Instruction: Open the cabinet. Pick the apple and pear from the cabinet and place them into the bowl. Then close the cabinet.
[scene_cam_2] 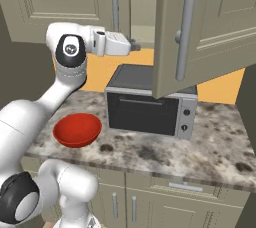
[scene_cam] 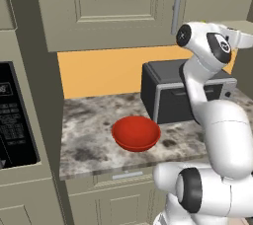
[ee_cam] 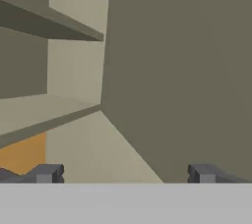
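Reaching with wide-open, empty fingers (ee_cam: 123, 175) into the grey-beige wall cabinet (scene_cam_2: 200, 27) past its open right door, I am judging it best to level onto the shelf, fruit unseen, red bowl (scene_cam_2: 77, 129) waiting on the bench.

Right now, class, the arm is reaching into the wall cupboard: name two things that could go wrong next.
1. The open right cabinet door hangs over the toaster oven beside the arm; a wide swing could knock it.
2. In the hand view the open gripper faces bare shelves, with no fruit in sight; it may grope blindly or bump a shelf.
3. Fruit must travel down to the red bowl; a drop could roll off the counter.
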Robot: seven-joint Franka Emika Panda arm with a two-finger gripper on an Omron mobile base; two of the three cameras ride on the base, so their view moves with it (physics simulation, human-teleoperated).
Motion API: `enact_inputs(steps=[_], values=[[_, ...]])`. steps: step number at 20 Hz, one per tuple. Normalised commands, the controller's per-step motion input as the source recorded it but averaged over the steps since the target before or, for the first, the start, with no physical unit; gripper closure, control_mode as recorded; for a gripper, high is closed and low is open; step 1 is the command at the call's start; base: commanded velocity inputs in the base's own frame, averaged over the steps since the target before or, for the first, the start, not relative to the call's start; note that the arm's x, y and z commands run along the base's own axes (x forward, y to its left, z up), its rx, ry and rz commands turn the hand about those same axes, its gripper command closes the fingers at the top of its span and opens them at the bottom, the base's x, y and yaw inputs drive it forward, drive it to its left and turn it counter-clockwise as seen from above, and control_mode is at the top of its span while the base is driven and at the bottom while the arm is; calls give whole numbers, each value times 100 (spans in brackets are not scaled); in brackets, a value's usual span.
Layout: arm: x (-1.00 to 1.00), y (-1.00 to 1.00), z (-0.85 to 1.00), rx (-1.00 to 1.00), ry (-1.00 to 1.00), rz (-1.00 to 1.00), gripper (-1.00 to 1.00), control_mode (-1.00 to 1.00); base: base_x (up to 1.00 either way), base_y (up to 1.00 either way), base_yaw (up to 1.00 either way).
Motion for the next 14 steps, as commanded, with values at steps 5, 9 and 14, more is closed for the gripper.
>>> enact_inputs(steps=[5, 9, 14], values=[[3, -54, 0, 0, 0, -13, -100, -100, 0, 0, 0], [0, -54, 0, 0, 0, -15, -100, -100, 0, 0, 0], [7, -49, 0, 0, 0, -15, -100, -100, 0, 0, 0]])
